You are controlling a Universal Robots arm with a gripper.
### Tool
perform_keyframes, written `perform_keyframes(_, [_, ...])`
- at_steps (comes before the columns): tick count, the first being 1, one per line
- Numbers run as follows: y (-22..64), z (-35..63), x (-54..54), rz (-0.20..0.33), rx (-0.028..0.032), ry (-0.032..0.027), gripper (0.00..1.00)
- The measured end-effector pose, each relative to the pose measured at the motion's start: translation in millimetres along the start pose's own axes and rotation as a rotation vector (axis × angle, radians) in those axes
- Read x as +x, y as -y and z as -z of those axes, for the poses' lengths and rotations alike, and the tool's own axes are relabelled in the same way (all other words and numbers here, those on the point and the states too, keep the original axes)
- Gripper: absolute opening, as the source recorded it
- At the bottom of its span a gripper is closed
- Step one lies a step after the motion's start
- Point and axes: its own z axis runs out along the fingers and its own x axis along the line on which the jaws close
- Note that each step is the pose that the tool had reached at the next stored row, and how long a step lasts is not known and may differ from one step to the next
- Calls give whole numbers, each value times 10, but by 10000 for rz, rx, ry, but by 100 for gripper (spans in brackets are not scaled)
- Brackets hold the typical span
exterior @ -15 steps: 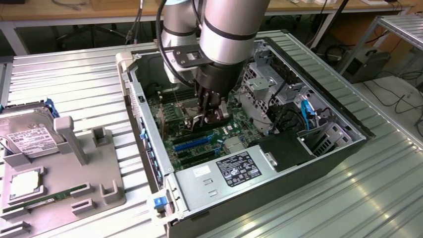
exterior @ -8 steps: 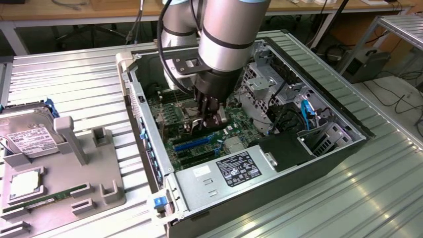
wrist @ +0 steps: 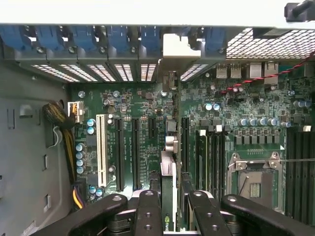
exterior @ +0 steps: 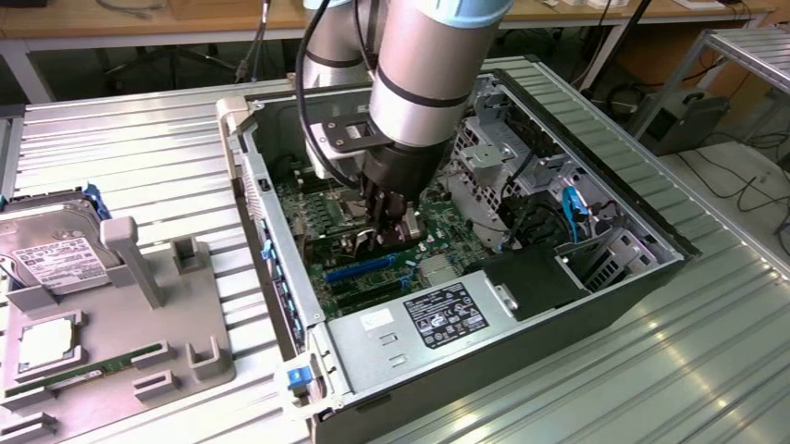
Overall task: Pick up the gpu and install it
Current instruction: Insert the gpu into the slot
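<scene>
The arm reached down from above into the open computer case [exterior: 642, 277], which lay on its side on a ribbed metal table [exterior: 691, 370], and the gripper [exterior: 385, 222] sat low over the motherboard [exterior: 358, 264] near the middle of the case. In the wrist view the gripper [wrist: 170, 206] had its black fingers [wrist: 148, 214] closed against either side of the gpu [wrist: 168, 191], a slim dark card seen edge-on and standing upright between them, its far end with the silver bracket [wrist: 170, 145] pointing towards the rear wall of the case. The card stood over the row of long expansion slots [wrist: 134, 152], beside a white slot [wrist: 101, 150] and two black ones; whether its lower edge was already seated in a slot could not be told. Towards the other side of the board lay the empty processor socket [wrist: 256, 179] and the memory slots [wrist: 211, 157]. At the near end of the case in the exterior view was the power supply [exterior: 420, 324] with its label. On the exterior view's left, well apart from the case, a grey parts holder [exterior: 161, 305] carried a silver hard drive [exterior: 55, 259] with a white label, and a narrow green memory stick [exterior: 87, 372] lay along its near side.
</scene>
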Motion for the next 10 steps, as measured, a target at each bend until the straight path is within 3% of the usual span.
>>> perform_keyframes(4, [1,-32,2,0,-2,-1,26])
perform_keyframes(8, [4,-190,1,-13,0,0,26])
perform_keyframes(10, [-27,-207,3,-13,-1,-3,26])
